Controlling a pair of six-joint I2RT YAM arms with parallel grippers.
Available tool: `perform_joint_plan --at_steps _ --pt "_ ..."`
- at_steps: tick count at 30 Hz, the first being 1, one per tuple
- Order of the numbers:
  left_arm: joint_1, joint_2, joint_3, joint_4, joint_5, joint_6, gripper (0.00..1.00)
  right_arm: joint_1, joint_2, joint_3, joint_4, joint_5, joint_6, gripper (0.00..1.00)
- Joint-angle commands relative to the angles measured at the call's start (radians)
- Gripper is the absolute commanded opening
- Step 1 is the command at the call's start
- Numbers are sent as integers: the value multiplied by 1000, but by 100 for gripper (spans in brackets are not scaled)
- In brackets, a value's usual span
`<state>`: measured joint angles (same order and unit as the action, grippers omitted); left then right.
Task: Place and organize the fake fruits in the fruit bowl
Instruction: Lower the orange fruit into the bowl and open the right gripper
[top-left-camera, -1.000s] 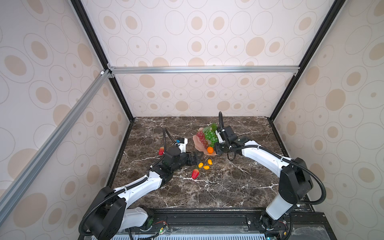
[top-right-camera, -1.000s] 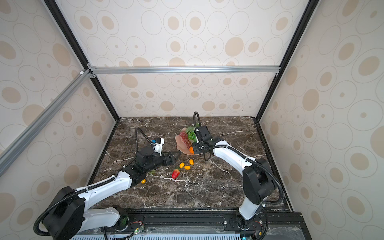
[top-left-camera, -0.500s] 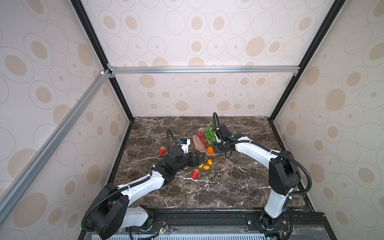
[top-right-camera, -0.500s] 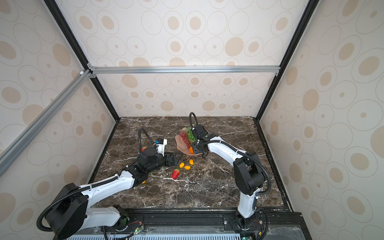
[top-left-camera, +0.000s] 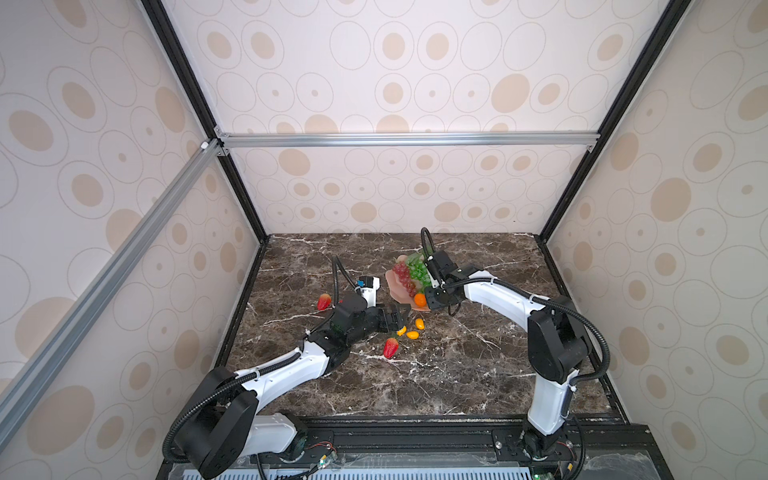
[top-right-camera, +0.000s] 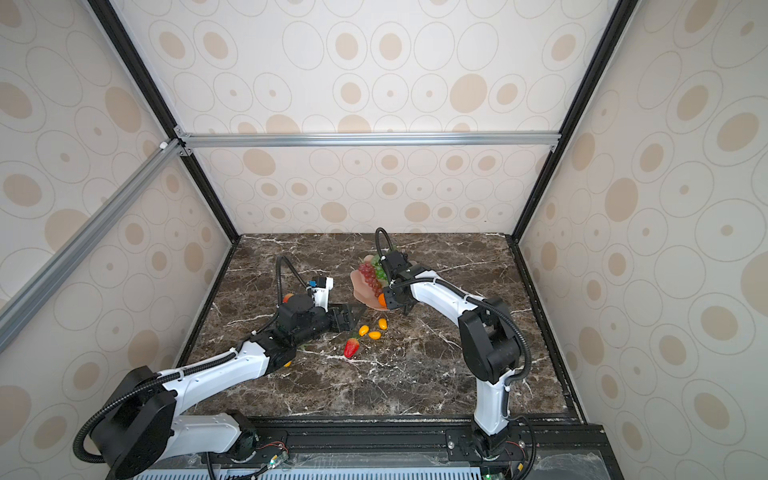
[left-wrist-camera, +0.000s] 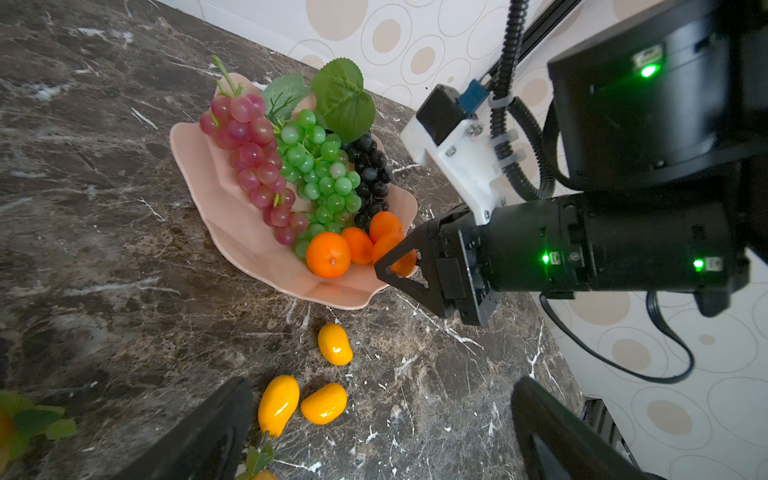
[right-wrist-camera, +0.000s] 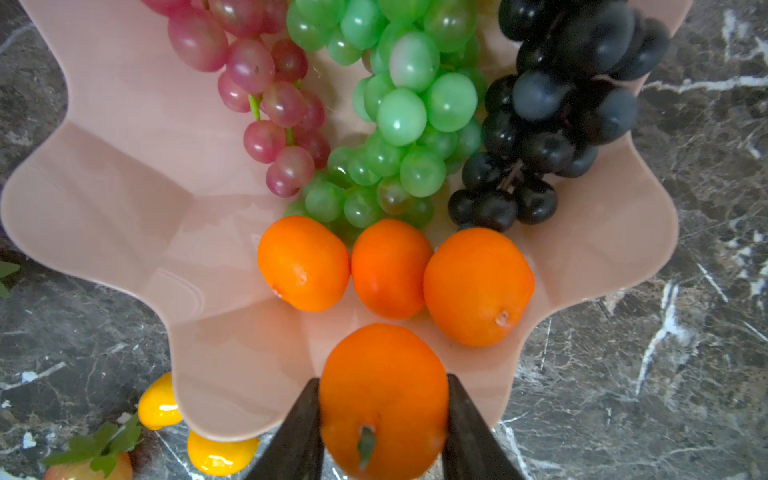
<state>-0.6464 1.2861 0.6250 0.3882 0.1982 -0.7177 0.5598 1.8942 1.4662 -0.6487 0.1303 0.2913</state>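
The pink fruit bowl (top-left-camera: 394, 286) (right-wrist-camera: 124, 187) holds red grapes (left-wrist-camera: 253, 166), green grapes (left-wrist-camera: 320, 174), black grapes (left-wrist-camera: 372, 174) and three tangerines (right-wrist-camera: 388, 268) in a row. My right gripper (right-wrist-camera: 383, 378) (top-left-camera: 429, 301) is shut on a fourth tangerine (right-wrist-camera: 384, 399), held just over the bowl's near rim. Three yellow-orange ovals (left-wrist-camera: 334, 344) (top-left-camera: 412, 335) lie on the marble in front of the bowl. My left gripper (left-wrist-camera: 378, 419) (top-left-camera: 401, 316) is open, raised beside them, with nothing between its fingers. A strawberry (top-left-camera: 390, 347) lies nearer the front.
Another strawberry (top-left-camera: 324, 301) sits left of the left arm. A leafy orange fruit (left-wrist-camera: 8, 424) (top-right-camera: 287, 364) lies by the left forearm. The two grippers are close together at the bowl's front rim (left-wrist-camera: 332, 301). Patterned walls enclose the marble table (top-left-camera: 457, 374).
The left gripper has barely moved. The right arm has shifted a little at the bowl's front rim, still holding the tangerine.
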Motion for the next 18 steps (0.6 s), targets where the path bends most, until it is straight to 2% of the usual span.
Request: perform_joint_plan --at_steps 1,11,18 --pt "-8 -34 10 27 -36 3 98 -6 17 24 -29 14 -2 43" --pt "-8 -52 -10 31 -33 9 98 -7 17 25 -28 13 -2 51" --pt "-8 -55 -13 25 -40 11 98 -7 14 25 -28 15 -2 52"
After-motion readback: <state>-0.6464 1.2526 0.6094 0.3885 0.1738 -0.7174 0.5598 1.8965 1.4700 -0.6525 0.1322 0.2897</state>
